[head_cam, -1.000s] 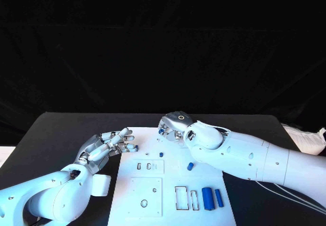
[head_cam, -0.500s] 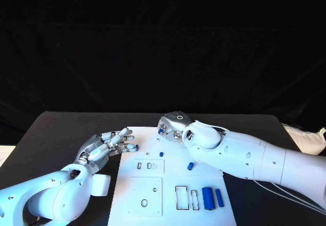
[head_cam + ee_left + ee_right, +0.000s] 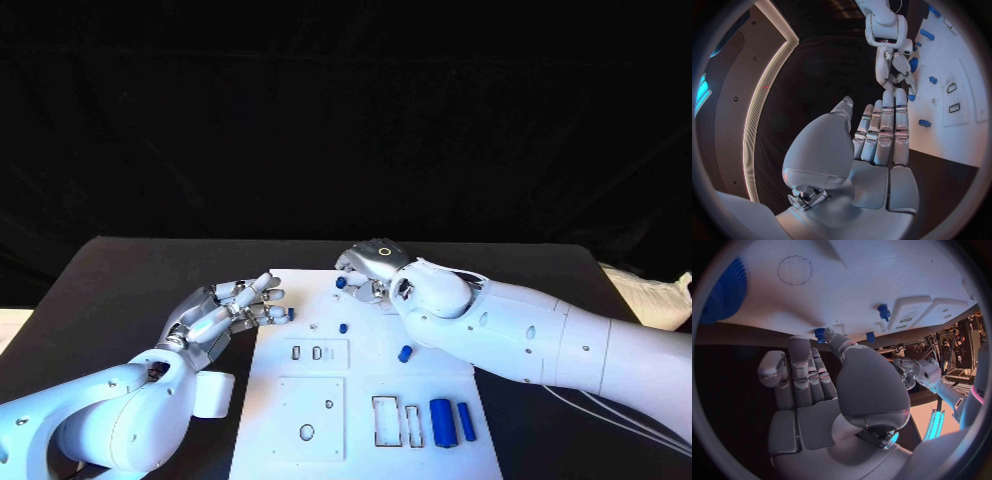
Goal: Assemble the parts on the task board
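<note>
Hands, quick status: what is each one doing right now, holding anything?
Left hand: open, fingers extended, holding nothing, at the task board's left edge.
Right hand: cannot tell; fingers at a small blue part, grip not clear.

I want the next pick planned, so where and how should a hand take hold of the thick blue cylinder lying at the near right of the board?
Pinch the thick blue cylinder across its width at mid-length, coming from above. It lies flat on the task board with a slimmer blue piece close alongside, so fingers probably need to slip in narrowly.
</note>
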